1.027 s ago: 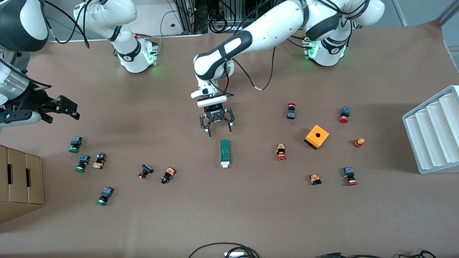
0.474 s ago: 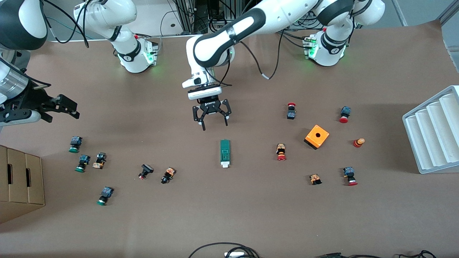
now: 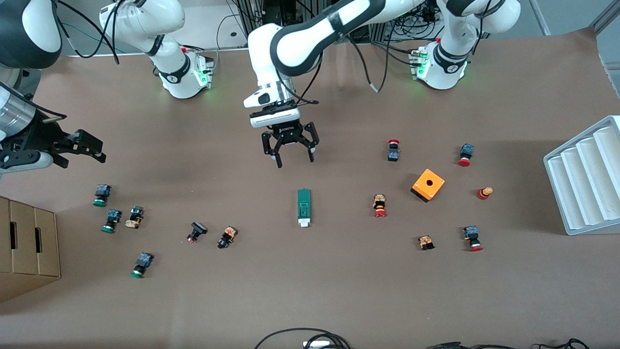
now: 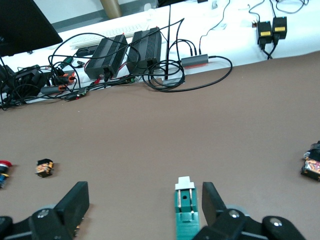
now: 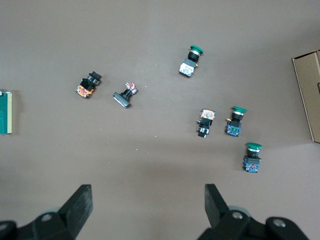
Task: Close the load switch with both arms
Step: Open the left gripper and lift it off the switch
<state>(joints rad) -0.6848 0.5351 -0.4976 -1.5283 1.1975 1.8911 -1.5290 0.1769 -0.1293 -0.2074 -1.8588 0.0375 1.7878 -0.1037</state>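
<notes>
Two grippers are in view, both with fingers spread wide and gripping nothing. The left gripper [image 3: 289, 154] hangs above bare table surface at mid-table, fingertips slanting down toward the front camera's side; the left arm [image 3: 310, 34] reaches in from its base at the top of the front view. In the left wrist view, both fingers [image 4: 76, 201] frame the scene, and the load switch appears close to one of them without contact.

The load switch [image 3: 303, 207] lies flat on the brown table [image 3: 339, 291], nearer to the front camera than the spot under the left gripper. It is a narrow dark-green block, with its white tab [image 3: 303, 223] at the end nearest the front camera.

The right gripper [image 3: 80, 145] hangs over the right arm's end of the table, above a group of green-capped push buttons [image 3: 100, 195]. A cardboard box [image 3: 26, 247] sits at that same table end.

Toward the left arm's end of the table, an orange box [image 3: 428, 184] with a hole in its top face stands among red-capped push buttons [image 3: 379, 205]. A white ribbed tray [image 3: 588, 174] lies at that table edge.
</notes>
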